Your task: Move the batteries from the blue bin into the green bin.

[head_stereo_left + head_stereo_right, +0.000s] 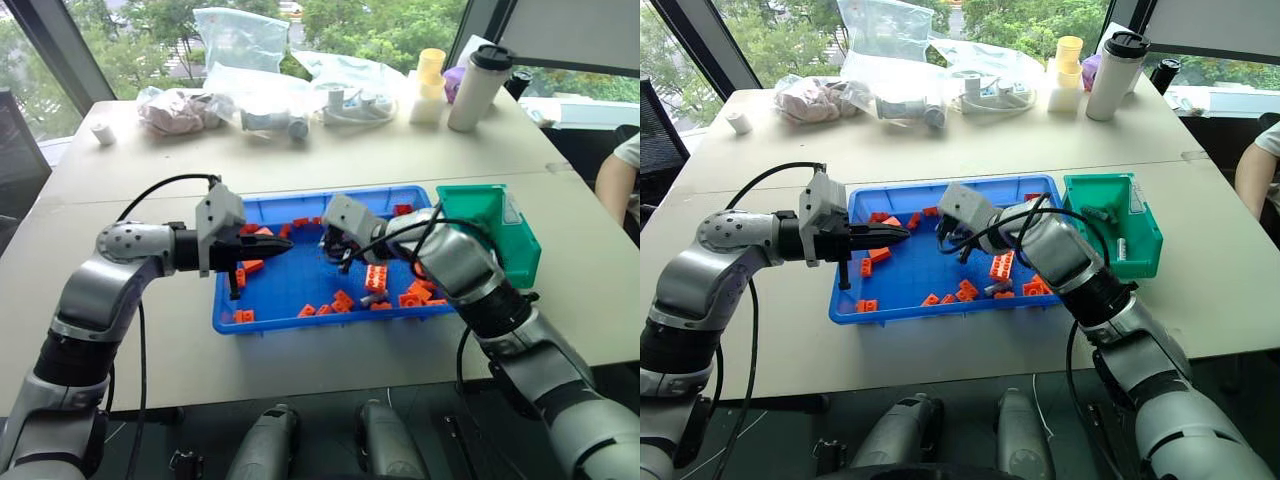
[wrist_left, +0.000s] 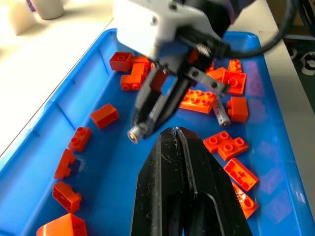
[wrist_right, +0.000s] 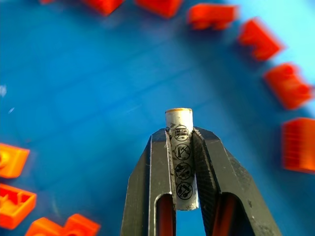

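Note:
The blue bin [image 1: 225,300] lies in the middle of the table, strewn with orange bricks [image 1: 376,277]. Above its middle, my right gripper [image 3: 179,132] is shut on a battery [image 3: 179,119], a white-labelled cylinder standing upright between the fingers and lifted clear of the bin floor. Another battery [image 2: 221,114] lies among the bricks on the bin floor. My left gripper [image 2: 176,131] is shut and empty, hovering level over the bin's left part and pointing at the right gripper. The green bin [image 1: 1110,265] stands against the blue bin's right end, with batteries [image 1: 1095,212] inside it.
At the back of the table are plastic bags [image 1: 240,40], a white tumbler [image 1: 478,88] and stacked yellow cups [image 1: 430,85]. A person's sleeve [image 1: 628,150] shows at the right edge. Bare table runs along the near side of the blue bin.

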{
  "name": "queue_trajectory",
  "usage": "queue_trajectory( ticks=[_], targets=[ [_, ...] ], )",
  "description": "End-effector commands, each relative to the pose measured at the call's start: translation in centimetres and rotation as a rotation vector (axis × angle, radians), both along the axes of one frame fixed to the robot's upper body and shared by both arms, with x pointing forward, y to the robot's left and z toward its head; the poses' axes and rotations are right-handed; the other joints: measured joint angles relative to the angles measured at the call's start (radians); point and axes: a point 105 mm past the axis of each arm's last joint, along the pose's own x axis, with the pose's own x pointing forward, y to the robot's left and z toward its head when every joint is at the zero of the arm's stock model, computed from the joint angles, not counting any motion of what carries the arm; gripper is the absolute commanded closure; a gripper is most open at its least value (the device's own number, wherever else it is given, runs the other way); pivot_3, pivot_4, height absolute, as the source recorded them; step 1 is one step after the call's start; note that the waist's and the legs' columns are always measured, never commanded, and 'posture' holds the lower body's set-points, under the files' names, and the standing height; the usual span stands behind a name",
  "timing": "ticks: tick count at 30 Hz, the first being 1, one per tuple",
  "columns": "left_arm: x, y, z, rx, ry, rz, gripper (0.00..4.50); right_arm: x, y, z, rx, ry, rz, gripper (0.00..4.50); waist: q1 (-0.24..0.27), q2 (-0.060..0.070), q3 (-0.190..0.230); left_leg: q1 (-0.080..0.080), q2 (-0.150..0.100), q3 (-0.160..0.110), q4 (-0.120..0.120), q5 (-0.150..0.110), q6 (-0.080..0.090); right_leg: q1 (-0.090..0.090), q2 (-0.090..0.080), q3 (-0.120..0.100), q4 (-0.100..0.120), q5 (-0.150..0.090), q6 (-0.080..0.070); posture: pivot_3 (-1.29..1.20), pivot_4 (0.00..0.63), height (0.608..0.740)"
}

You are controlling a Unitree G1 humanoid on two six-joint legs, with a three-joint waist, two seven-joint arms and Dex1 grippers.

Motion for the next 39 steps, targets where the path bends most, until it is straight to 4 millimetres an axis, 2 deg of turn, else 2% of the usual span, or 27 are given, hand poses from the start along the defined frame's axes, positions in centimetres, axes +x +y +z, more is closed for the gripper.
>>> queue_trajectory(
  ticks=[1, 4, 7, 9, 11, 15, 17, 20, 22, 24, 26, 28, 33, 36, 39],
  targets=[
    [-0.1, -0.2, 1.2, -0.008, -0.055, -0.018, 4.5, 0.2, -5.8, 5.2, 0.057, -0.136, -0.174, 4.36, 0.003, 0.0, 0.0, 0.0, 0.0, 0.0, 0.0, 0.0, 0.0, 0.0, 0.0, 0.0, 0.0, 0.0, 0.0, 0.0, 0.15, 0.74],
    [0.0, -0.4, 1.1, -0.01, -0.051, -0.031, 4.5, -0.4, -11.7, 6.4, 0.02, -0.186, -0.348, 4.36, 0.005, 0.0, 0.0, 0.0, -0.001, 0.0, 0.0, -0.002, 0.003, 0.001, -0.001, -0.001, -0.001, 0.0, 0.0, 0.0, 0.15, 0.74],
    [0.2, -0.7, 1.0, -0.014, -0.047, -0.045, 4.5, -1.5, -17.0, 6.1, -0.014, -0.166, -0.523, 4.36, 0.0, 0.0, 0.0, 0.0, 0.0, 0.001, -0.001, -0.002, 0.004, 0.001, -0.001, 0.0, -0.001, 0.0, 0.0, 0.0, 0.15, 0.74],
    [0.3, -0.9, 0.9, -0.016, -0.046, -0.056, 4.5, -2.4, -19.1, 4.9, -0.042, -0.123, -0.574, 4.36, -0.004, 0.0, 0.0, 0.0, 0.0, 0.001, -0.001, -0.002, 0.004, 0.001, -0.001, 0.0, -0.001, 0.0, 0.0, 0.0, 0.15, 0.74],
    [0.4, -1.2, 0.9, -0.019, -0.045, -0.066, 4.5, -3.0, -20.2, 3.5, -0.043, -0.071, -0.601, 4.36, -0.009, 0.0, 0.0, 0.001, 0.001, 0.002, -0.002, -0.002, 0.004, 0.001, -0.001, 0.001, -0.001, 0.0, 0.0, 0.0, 0.15, 0.74],
    [0.6, -1.3, 0.8, -0.017, -0.048, -0.073, 4.5, -3.7, -20.6, 1.3, -0.021, 0.0, -0.612, 2.6, -0.009, 0.0, 0.0, 0.002, 0.001, 0.003, -0.002, -0.002, 0.004, 0.001, 0.0, 0.002, 0.0, 0.0, 0.0, 0.0, 0.15, 0.74],
    [0.6, -1.2, 0.9, -0.016, -0.047, -0.076, 4.5, -3.8, -20.5, 1.5, -0.025, -0.011, -0.602, 1.53, -0.006, 0.0, 0.0, 0.002, 0.001, 0.004, -0.001, -0.002, 0.004, 0.001, 0.0, 0.002, 0.0, 0.0, 0.0, 0.0, 0.15, 0.74],
    [0.6, -1.2, 0.8, -0.012, -0.046, -0.078, 4.5, -4.0, -19.4, 2.9, -0.052, -0.059, -0.51, 0.07, -0.003, 0.0, 0.0, 0.001, 0.001, 0.003, -0.001, -0.002, 0.004, 0.001, 0.0, 0.002, 0.0, 0.0, 0.0, 0.0, 0.15, 0.74],
    [0.5, -1.2, 0.9, -0.01, -0.044, -0.08, 4.5, -4.2, -17.8, 4.1, -0.034, -0.082, -0.415, 0.07, -0.003, 0.0, 0.0, 0.001, 0.001, 0.003, -0.001, -0.002, 0.004, 0.001, 0.0, 0.002, 0.0, 0.0, 0.0, 0.0, 0.15, 0.74],
    [0.6, -1.3, 0.9, -0.008, -0.044, -0.084, 4.5, -4.9, -14.7, 4.4, 0.028, -0.003, -0.269, 0.07, -0.005, 0.0, 0.0, 0.001, 0.001, 0.003, -0.001, -0.002, 0.004, 0.001, 0.0, 0.001, 0.0, 0.0, 0.0, 0.0, 0.15, 0.74],
    [0.6, -1.4, 1.0, -0.009, -0.045, -0.087, 4.5, -5.5, -12.0, 4.0, 0.026, 0.034, -0.123, 0.07, -0.007, 0.0, 0.0, 0.002, 0.001, 0.003, -0.001, -0.002, 0.004, 0.001, 0.0, 0.001, 0.0, 0.0, 0.0, 0.0, 0.15, 0.74],
    [0.7, -1.4, 1.0, -0.01, -0.047, -0.088, 4.5, -5.7, -10.2, 2.9, -0.009, 0.064, -0.021, 0.07, -0.005, 0.0, 0.0, 0.001, 0.002, 0.002, -0.001, -0.002, 0.004, 0.001, 0.001, 0.001, -0.001, 0.0, 0.0, 0.0, 0.15, 0.74],
    [0.7, -1.5, 1.1, -0.012, -0.052, -0.084, 4.5, -5.1, -7.8, 0.4, -0.032, 0.149, 0.089, 0.07, -0.002, 0.0, 0.0, 0.001, 0.001, 0.002, 0.0, -0.002, 0.004, 0.002, 0.0, 0.0, -0.001, 0.0, 0.0, 0.0, 0.15, 0.74],
    [0.5, -1.4, 1.1, -0.013, -0.054, -0.077, 4.5, -4.4, -7.2, -1.3, -0.068, 0.184, 0.111, 0.07, -0.003, 0.0, 0.0, 0.001, 0.001, 0.002, 0.0, -0.002, 0.004, 0.002, 0.0, 0.0, -0.001, 0.0, 0.0, 0.0, 0.15, 0.74],
    [0.4, -1.2, 1.1, -0.013, -0.055, -0.066, 4.5, -3.8, -6.9, -2.1, -0.086, 0.204, 0.121, 0.07, -0.003, 0.0, 0.0, 0.001, 0.001, 0.002, 0.0, -0.002, 0.004, 0.001, 0.0, 0.0, -0.001, 0.0, 0.0, 0.0, 0.15, 0.74]
  ],
)
